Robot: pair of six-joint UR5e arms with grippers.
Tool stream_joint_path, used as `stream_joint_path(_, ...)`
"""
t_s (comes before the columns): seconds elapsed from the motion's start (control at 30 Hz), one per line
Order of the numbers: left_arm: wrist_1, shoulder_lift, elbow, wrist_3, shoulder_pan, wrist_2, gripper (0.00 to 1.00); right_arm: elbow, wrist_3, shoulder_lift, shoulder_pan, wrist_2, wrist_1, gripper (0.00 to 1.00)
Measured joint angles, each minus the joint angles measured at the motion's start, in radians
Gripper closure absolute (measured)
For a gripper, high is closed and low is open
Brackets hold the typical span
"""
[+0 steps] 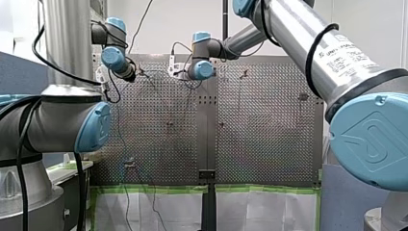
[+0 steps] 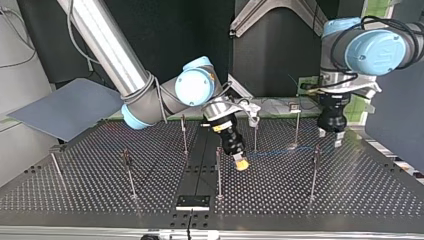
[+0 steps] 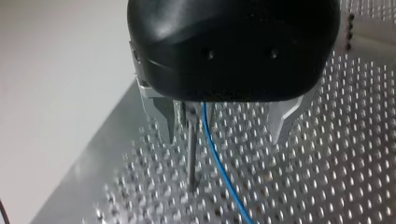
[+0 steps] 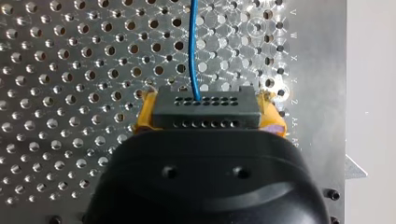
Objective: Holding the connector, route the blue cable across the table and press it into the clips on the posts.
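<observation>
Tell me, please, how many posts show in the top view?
7 posts, from the view's left: left edge, near left, rear centre-left, near centre, rear centre, rear right, near right. Others may be hidden.

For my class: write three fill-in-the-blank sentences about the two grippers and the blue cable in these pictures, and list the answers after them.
1. My right gripper is shut on the black connector, with pads coloured ____.
2. The cable that leaves the connector is coloured ____.
3. In the left wrist view, the fingers of my left gripper stand ____, with the cable and a thin post between them.

Missing words: yellow; blue; open
</observation>
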Motion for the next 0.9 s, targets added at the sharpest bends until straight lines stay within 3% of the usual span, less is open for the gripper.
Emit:
stream_joint_path(0.4,-0.104,0.103,0.004,0.019,-0.093,-0.042,0.00,0.000,0.000,0.001,-0.003,0.005,-0.001,1.00)
stream_joint_path(0.6,-0.131,0.144,0.013,0.039,-0.137,-0.040,0.00,0.000,0.000,0.001,-0.002,0.005,-0.001,1.00)
stream_joint_path(0.9,-0.077,0.099,0.049,0.089,-0.196,-0.011,0.00,0.000,0.001,0.001,-0.001,0.004,0.000,1.00)
